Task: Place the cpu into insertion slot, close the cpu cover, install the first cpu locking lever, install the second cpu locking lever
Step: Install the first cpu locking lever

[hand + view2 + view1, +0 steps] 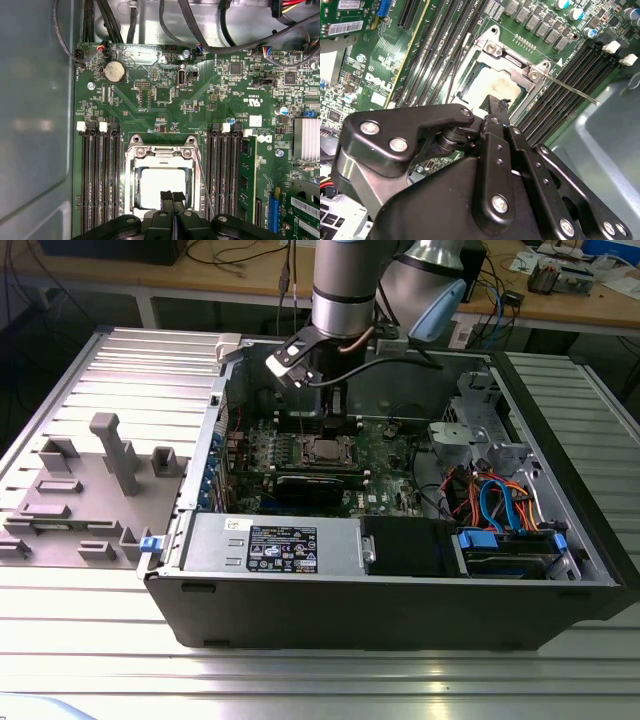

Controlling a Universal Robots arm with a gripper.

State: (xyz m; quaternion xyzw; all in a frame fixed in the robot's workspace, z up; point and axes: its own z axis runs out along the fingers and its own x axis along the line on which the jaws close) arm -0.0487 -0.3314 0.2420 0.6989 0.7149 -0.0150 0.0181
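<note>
One robot arm [343, 285] reaches down into an open computer case [400, 580] in the exterior view. Its gripper [338, 432] hangs right over the socket [328, 450] on the green board [390, 455]. From this far off, the fingers and the parts of the socket cannot be told apart.

In the second wrist view the gripper [497, 103] is seen from behind its black body. Its fingers lie together with nothing between them, and their tip is over the edge of the socket. The chip [487, 85] sits in the socket with its pale metal top facing up. The cover [512, 60] lies flat around it, so the chip shows through its window. A thin metal lever [572, 91] runs from one corner of the socket out over the long black memory slots [580, 57] beside it; it seems unlatched, though that is hard to judge from this angle.

In the first wrist view, straight above the socket, the gripper [173, 196] has its two fingertips [167, 196] pressed side by side over the chip [155, 182]. Whether they touch it cannot be told. The cover [161, 152] frames the chip on every side. The lever [202, 175] runs along the socket's edge. Memory slots [100, 175] flank the socket on both sides, and a coin battery [114, 71] sits well apart from it.
</note>
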